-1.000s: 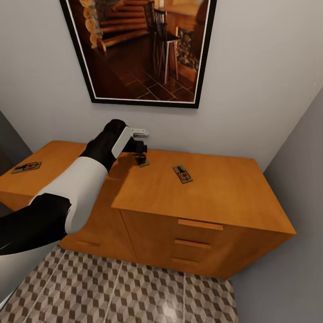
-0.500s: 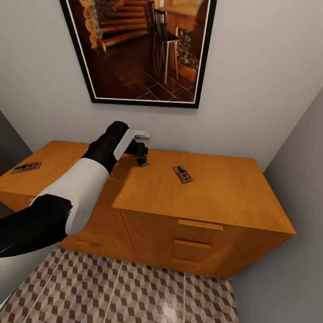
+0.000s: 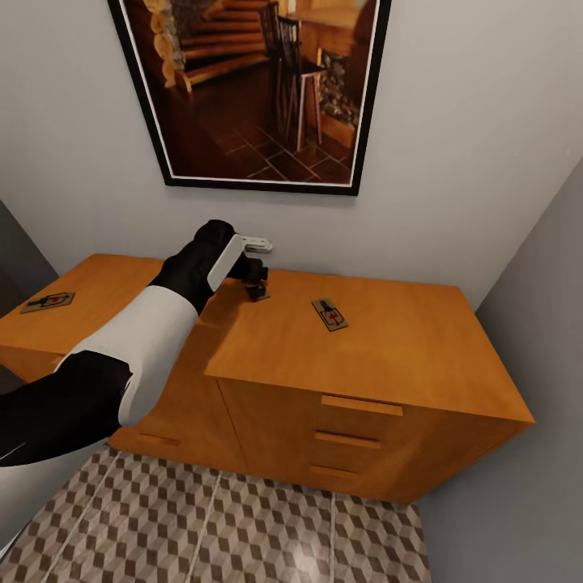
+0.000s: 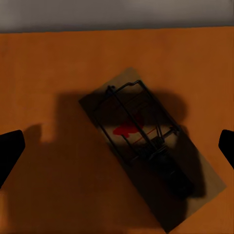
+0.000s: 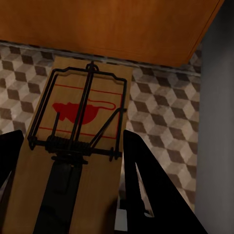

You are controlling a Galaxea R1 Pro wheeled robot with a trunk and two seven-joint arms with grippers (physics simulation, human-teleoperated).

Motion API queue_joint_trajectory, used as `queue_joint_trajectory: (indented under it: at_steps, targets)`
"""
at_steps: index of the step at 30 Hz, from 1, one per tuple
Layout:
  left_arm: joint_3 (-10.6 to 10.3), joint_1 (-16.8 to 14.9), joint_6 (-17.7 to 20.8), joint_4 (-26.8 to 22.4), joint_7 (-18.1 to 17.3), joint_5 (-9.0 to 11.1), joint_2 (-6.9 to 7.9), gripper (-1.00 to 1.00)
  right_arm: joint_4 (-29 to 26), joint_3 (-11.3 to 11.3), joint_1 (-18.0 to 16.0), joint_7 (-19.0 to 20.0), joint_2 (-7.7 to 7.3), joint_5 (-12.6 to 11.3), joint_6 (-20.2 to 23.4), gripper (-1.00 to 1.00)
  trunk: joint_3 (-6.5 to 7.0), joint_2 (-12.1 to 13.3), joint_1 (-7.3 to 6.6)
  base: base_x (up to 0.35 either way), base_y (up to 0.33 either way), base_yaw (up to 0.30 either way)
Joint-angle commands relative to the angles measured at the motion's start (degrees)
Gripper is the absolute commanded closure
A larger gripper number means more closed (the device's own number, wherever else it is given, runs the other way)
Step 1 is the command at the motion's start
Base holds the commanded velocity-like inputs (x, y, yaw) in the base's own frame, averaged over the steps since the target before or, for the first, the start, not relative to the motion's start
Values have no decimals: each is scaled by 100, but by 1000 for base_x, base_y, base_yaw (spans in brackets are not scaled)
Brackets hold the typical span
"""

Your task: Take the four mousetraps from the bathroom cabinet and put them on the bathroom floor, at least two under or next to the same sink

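Three mousetraps lie on top of the orange-brown cabinet (image 3: 397, 344). One mousetrap (image 3: 260, 295) sits near the back edge, directly under my left gripper (image 3: 257, 283). In the left wrist view this mousetrap (image 4: 146, 146) lies diagonally between wide-apart fingertips (image 4: 9, 151), so the left gripper (image 4: 117, 148) is open and not touching it. A second mousetrap (image 3: 329, 314) lies further right, and a third mousetrap (image 3: 48, 302) lies at the far left end. My right gripper (image 5: 73, 141) is shut on another mousetrap (image 5: 78, 161), held above the bathroom floor (image 5: 165, 112) beside the cabinet (image 5: 107, 24).
A large framed picture (image 3: 251, 89) hangs on the wall behind the cabinet. A grey wall (image 3: 526, 486) closes in tightly on the right. Cube-patterned floor tiles (image 3: 243, 526) run in front of the drawers (image 3: 360, 405).
My left gripper has edged slightly right over the mousetrap at the cabinet's back edge. The mousetraps have not moved.
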Motion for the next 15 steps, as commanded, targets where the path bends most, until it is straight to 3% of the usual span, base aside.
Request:
queue_joint_trajectory:
  at_steps: [1,15]
  targets:
    - [-27,-4,17,-4,52,61,3,-100,-3,-49,0,31,1,26,-12,100,-4,-2,0,0,0,0]
    - [-65,-4,20,-4,45,65,-7,-100,-3,-49,0,31,1,26,-12,100,-4,-2,0,0,0,0]
